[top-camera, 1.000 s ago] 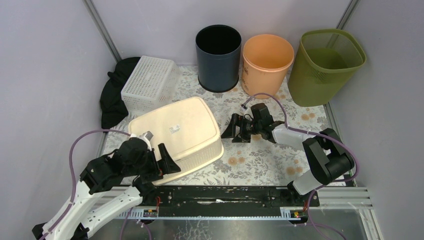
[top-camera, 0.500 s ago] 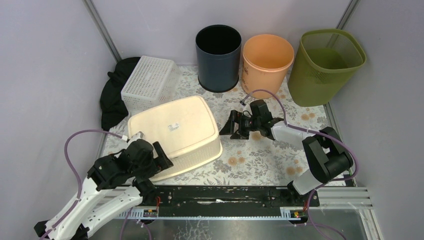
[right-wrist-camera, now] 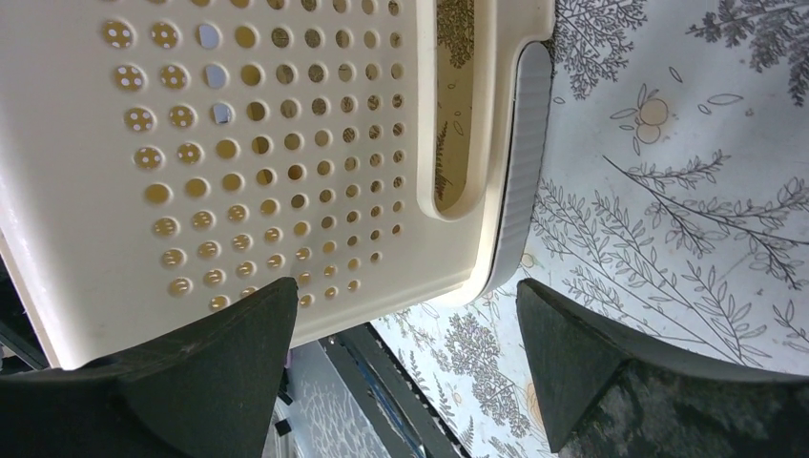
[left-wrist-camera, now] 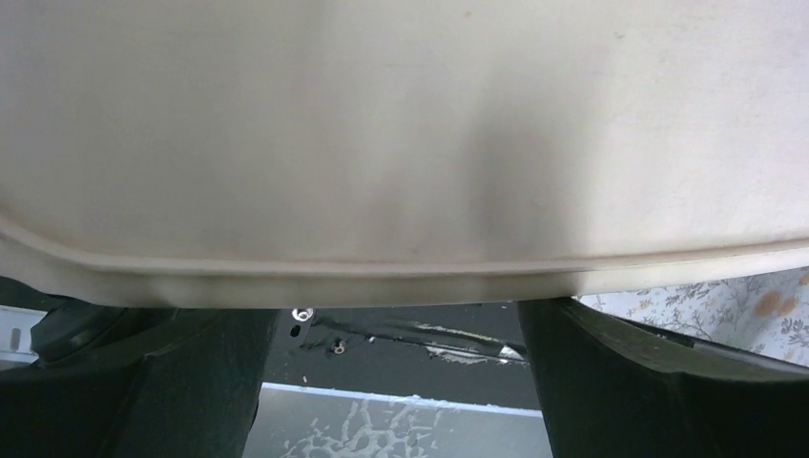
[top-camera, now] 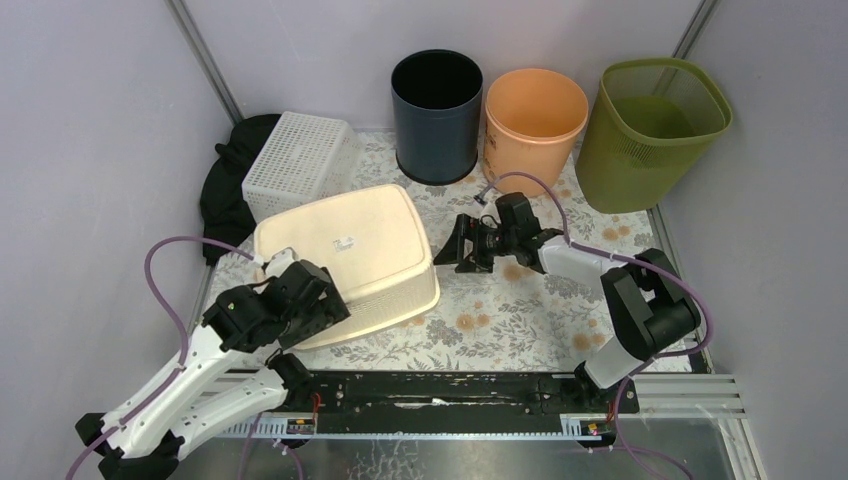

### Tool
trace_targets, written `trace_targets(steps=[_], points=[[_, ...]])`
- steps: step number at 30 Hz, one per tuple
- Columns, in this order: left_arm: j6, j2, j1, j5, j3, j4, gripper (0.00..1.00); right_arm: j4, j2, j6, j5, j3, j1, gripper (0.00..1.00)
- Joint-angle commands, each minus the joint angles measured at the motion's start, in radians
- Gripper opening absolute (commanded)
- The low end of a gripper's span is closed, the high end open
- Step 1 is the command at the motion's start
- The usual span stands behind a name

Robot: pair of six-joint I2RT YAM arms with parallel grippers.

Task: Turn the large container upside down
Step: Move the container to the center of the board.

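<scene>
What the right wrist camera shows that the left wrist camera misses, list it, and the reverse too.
Only the right wrist view: the cream container with a side wall full of round holes, its handle slot, and a wide stretch of floral tablecloth. Only the left wrist view: a smooth, hole-free face of the container, with its rim running across the picture. Both: the container close in front, some tablecloth, and the camera's own dark fingers spread apart, with the right gripper and left gripper open and clamped on nothing.
</scene>
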Motion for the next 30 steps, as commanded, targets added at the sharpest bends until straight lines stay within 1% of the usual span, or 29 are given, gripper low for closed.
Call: trace_targets(steps=[1,6,13,20,30], points=[[-0.033,0.018,-0.003,-0.082,0.04,0.066,1.0,-0.003,0.023,-0.015,-0.049,0.065,0.028,0.92],[-0.045,0.009,-0.002,-0.1,0.054,0.056,1.0,0.006,0.053,-0.011,-0.05,0.087,0.076,0.92],[-0.063,0.014,-0.003,-0.123,0.057,0.038,1.0,0.043,0.098,0.021,-0.019,0.097,0.203,0.92],[-0.082,0.001,-0.002,-0.132,0.039,0.036,1.0,0.094,0.122,0.057,-0.002,0.089,0.267,0.92],[-0.086,-0.004,-0.002,-0.146,0.061,0.011,1.0,0.038,0.235,0.039,0.0,0.254,0.346,0.92]])
